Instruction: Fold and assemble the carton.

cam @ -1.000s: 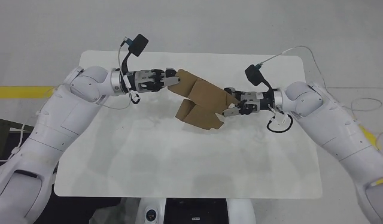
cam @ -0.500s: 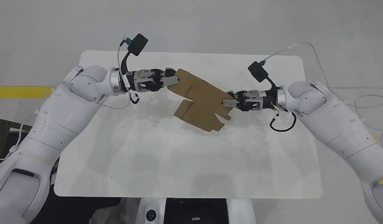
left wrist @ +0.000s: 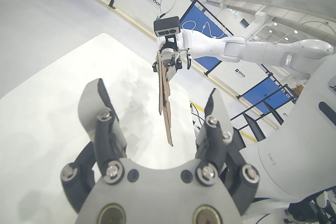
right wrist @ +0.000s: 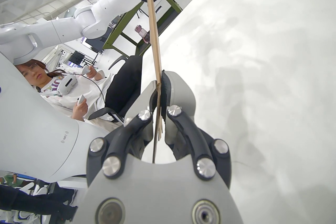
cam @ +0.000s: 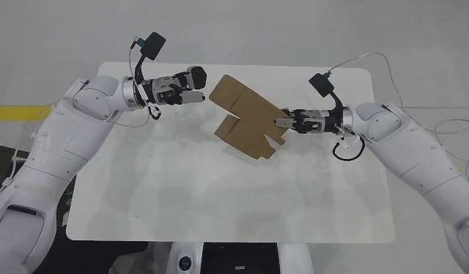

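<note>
The flat brown carton (cam: pixel 246 116) hangs over the middle of the white table (cam: pixel 183 193), held by its right edge. My right gripper (cam: pixel 281 120) is shut on that edge; the right wrist view shows the carton (right wrist: pixel 154 33) edge-on, pinched between the two pads (right wrist: pixel 164 89). My left gripper (cam: pixel 199 86) is open, a short way off the carton's far left corner and not touching it. In the left wrist view the carton (left wrist: pixel 164 101) stands edge-on ahead of the spread fingers (left wrist: pixel 101 93), with the right gripper (left wrist: pixel 168 68) clamped on its far end.
The table's far edge (cam: pixel 234 66) runs just behind both grippers. A black chair (right wrist: pixel 123 78) and a green-framed bench (right wrist: pixel 136 28) stand on the floor off the table's side.
The left gripper has let go of the carton's left corner, opened and drawn back to the left. The carton now hangs from the right gripper alone and has shifted slightly.
</note>
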